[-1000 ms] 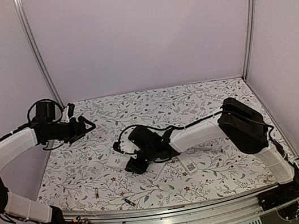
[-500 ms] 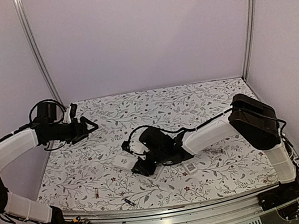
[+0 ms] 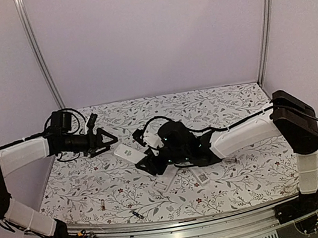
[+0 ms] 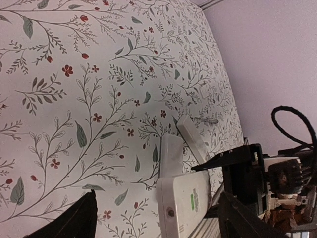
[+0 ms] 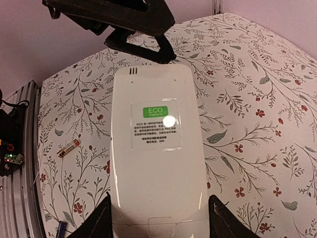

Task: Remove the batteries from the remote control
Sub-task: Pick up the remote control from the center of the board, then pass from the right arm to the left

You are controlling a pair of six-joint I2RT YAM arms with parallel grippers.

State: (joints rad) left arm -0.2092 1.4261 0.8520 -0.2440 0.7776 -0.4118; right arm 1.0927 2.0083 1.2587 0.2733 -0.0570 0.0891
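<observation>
My right gripper (image 5: 158,218) is shut on the white remote control (image 5: 156,158) and holds it off the table, its back with the green ECO label facing up. The back shows no opening, so anything inside is hidden. In the top view the remote control (image 3: 128,153) points left toward my left gripper (image 3: 106,141). The left gripper (image 4: 157,208) is open, and the remote's free end (image 4: 183,206) lies just short of its fingertips without touching them. A red-orange battery (image 5: 68,147) and a dark battery (image 5: 60,228) lie loose on the floral tabletop.
Two more white remote-like pieces (image 4: 171,154) (image 4: 194,139) lie flat beneath the held one, with a thin grey pen-like tool (image 4: 205,120) beyond them. Walls enclose the table (image 3: 217,100) at the left, back and right.
The right arm has lifted the remote control. The left gripper has reached right, so its open fingers are now close to the remote's end.
</observation>
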